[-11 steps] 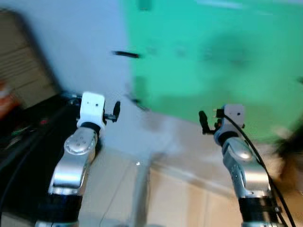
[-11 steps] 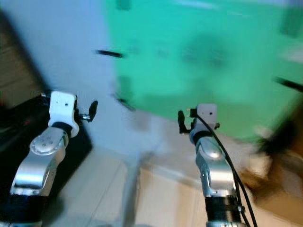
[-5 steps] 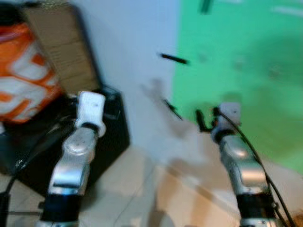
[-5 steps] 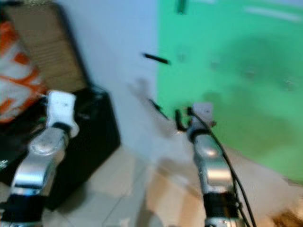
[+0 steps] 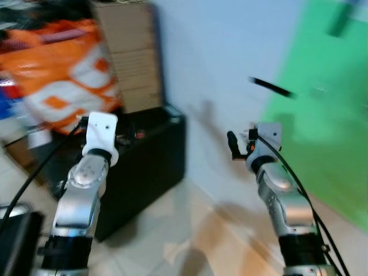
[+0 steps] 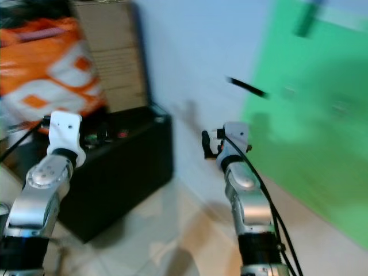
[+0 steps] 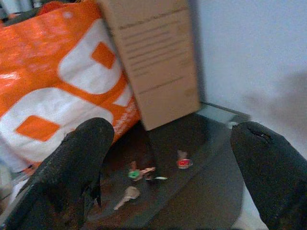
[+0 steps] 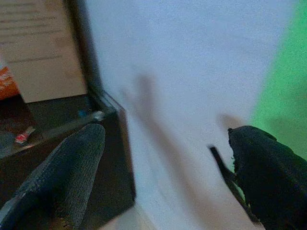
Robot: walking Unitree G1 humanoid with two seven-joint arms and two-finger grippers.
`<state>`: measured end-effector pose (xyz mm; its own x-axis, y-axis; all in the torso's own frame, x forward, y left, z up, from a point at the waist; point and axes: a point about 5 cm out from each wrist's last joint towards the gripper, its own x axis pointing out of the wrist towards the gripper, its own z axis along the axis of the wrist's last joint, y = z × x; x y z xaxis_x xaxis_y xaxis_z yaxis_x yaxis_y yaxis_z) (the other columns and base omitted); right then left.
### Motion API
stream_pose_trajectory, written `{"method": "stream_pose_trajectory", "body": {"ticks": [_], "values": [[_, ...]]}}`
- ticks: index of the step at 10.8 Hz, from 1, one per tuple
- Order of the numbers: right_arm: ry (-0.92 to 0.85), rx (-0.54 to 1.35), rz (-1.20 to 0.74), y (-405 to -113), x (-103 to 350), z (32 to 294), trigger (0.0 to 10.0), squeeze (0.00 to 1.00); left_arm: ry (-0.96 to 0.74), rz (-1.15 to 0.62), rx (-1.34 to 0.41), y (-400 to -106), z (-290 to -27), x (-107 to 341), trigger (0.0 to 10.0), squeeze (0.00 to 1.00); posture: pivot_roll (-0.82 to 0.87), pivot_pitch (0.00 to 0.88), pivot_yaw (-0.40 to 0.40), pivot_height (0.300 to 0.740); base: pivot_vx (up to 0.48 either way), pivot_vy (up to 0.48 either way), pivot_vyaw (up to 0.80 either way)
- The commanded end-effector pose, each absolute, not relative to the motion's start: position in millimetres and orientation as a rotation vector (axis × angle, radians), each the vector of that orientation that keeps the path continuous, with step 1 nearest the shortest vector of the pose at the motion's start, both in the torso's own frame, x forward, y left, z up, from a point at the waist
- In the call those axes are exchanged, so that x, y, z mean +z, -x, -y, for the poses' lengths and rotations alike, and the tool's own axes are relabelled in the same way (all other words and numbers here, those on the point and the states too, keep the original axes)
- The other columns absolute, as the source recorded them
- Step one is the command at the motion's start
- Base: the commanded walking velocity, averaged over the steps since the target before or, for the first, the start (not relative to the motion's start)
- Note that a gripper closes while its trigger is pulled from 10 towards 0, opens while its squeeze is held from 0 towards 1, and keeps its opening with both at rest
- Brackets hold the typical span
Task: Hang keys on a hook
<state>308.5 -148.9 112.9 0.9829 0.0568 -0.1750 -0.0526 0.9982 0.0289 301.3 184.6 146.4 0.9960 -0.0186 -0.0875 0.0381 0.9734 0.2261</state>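
Observation:
A bunch of keys [image 7: 140, 173] with a green tag lies on the top of a black cabinet [image 5: 150, 167], with a silver key [image 7: 125, 195] and a red tag [image 7: 183, 163] beside it. My left gripper [image 7: 172, 167] is open above and short of the cabinet top, holding nothing. A black hook [image 5: 271, 86] sticks out of the white wall, high up near the green panel. A second dark hook [image 8: 221, 173] shows lower on the wall. My right gripper [image 8: 168, 172] is open and empty, held up facing the wall to the right of the cabinet.
An orange and white bag [image 5: 54, 86] and a cardboard box [image 5: 131, 57] stand on or behind the cabinet. A green panel [image 5: 333, 126] covers the wall on the right. Pale floor tiles [image 5: 190, 241] lie below. A dark object [image 5: 14, 241] sits at the lower left.
The whole picture has swung left: the cabinet, bag and box have come into view and the green panel has slid right. Both arms keep the same raised pose.

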Motion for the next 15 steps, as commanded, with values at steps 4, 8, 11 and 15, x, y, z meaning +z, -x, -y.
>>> {"method": "stream_pose_trajectory", "body": {"ticks": [4,8,11,15], "values": [[-0.018,0.029,-0.165,-311.5,115.9,157.4,10.0,1.0,-0.227,-0.066,-0.05,-305.1,-176.2,150.9,10.0,0.0,-0.05,0.0,0.03,0.74,0.343,0.0,0.8],[0.001,0.028,-0.156,-313.8,118.1,157.9,10.0,1.0,-0.22,-0.061,-0.054,-306.6,-174.1,151.4,10.0,0.0,-0.05,0.0,0.03,0.74,0.343,0.0,0.75],[0.073,0.018,-0.14,-315.9,119.7,158.1,10.0,1.0,-0.221,-0.06,-0.056,-306.4,-174.0,151.1,10.0,0.0,-0.04,0.0,0.019,0.74,0.342,0.0,0.0],[0.002,-0.001,-0.145,-315.2,115.5,158.8,10.0,1.0,-0.226,-0.059,-0.051,-300.9,-175.2,146.7,10.0,0.0,-0.01,0.0,-0.004,0.74,0.169,0.0,0.0]]}}
